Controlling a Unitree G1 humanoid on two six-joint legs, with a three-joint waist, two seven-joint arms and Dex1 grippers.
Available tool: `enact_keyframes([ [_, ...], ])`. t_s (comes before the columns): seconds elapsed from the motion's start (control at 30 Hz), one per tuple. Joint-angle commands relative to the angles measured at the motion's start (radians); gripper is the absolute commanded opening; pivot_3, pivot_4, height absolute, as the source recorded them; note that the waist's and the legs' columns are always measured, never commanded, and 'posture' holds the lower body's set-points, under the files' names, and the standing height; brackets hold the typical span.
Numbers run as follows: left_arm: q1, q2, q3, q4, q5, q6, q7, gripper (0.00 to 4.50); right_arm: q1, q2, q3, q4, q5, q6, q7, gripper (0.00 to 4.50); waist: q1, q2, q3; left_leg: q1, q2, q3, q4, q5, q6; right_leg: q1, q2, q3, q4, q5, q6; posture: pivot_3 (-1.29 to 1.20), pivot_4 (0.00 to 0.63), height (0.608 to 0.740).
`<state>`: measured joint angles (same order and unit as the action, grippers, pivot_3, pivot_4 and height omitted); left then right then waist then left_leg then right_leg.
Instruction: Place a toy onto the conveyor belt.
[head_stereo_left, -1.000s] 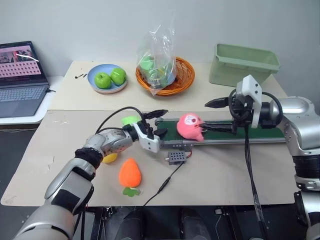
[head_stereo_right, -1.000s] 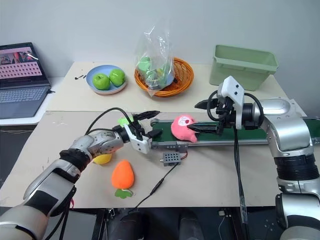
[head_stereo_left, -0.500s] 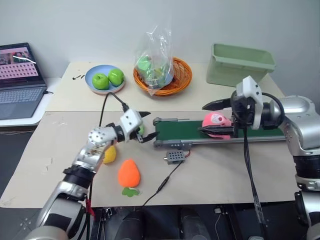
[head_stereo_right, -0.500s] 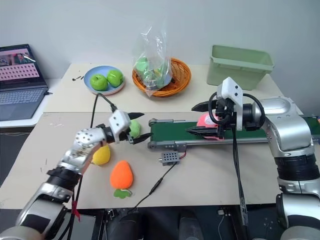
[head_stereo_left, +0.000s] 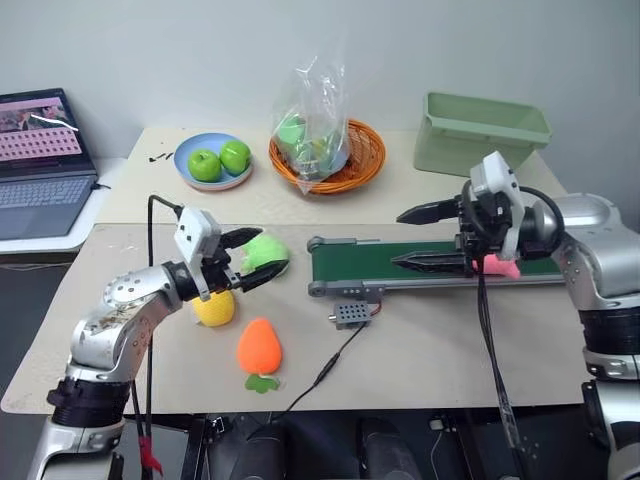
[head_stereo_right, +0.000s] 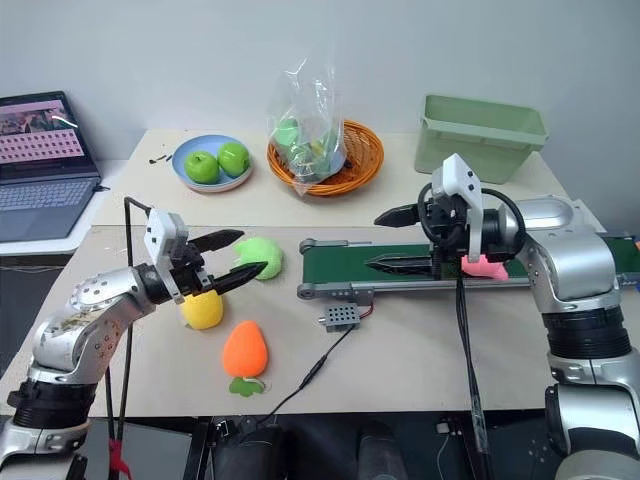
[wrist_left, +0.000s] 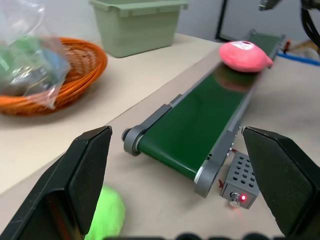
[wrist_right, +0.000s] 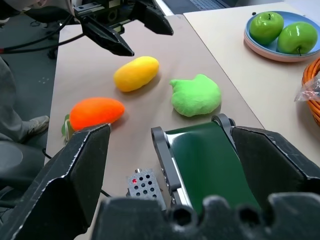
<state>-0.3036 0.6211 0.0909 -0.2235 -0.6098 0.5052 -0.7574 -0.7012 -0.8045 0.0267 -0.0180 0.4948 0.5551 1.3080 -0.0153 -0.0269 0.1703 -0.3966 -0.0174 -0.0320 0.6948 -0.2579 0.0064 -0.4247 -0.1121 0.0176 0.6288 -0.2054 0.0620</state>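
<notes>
Left wrist view: pink toy (wrist_left: 245, 55) on conveyor belt (wrist_left: 200, 120), both grippers' fingers (wrist_left: 85, 175) apart, empty.

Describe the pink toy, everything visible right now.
The pink toy is a small, soft-looking plush blob, rounded and somewhat flattened, with a pale face patch on top. It lies on the dark green conveyor belt, toward its far end from the roller, resting on the belt surface. From the head views it sits just behind the right hand, whose fingers are spread open and partly hide it; nothing grips it. Its ears are not clear enough to make out.
</notes>
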Motion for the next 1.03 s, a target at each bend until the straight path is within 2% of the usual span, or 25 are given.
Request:
enact_keyframes([
  [0.03, -0.006, 0.001, 0.076, -0.063, -0.097, 0.037, -0.02, 4.44, -0.024, -0.004, -0.018, -0.005, 0.013, -0.005, 0.009, 4.5, 0.001, 0.0, 0.0, 0.0, 0.0, 0.0, 0.0, 0.0, 0.0, 0.0, 0.0, 0.0, 0.0, 0.0, 0.0, 0.0, 0.15, 0.74],
  [0.37, -0.013, 0.062, 0.096, -0.068, -0.145, 0.128, -0.065, 4.44, -0.033, 0.014, -0.024, 0.003, 0.014, -0.008, -0.008, 4.5, 0.001, 0.0, 0.0, 0.0, 0.0, 0.002, 0.0, 0.0, 0.0, 0.0, 0.0, 0.0, -0.001, 0.0, 0.0, 0.0, 0.15, 0.74],
  [1.03, -0.023, 0.029, 0.081, -0.109, -0.151, 0.181, -0.046, 4.44, -0.012, 0.024, -0.028, -0.001, 0.001, -0.029, -0.042, 4.5, 0.001, 0.0, 0.0, 0.0, 0.0, 0.003, 0.0, 0.0, 0.0, 0.0, 0.0, 0.0, -0.001, 0.0, 0.0, 0.0, 0.15, 0.74],
])
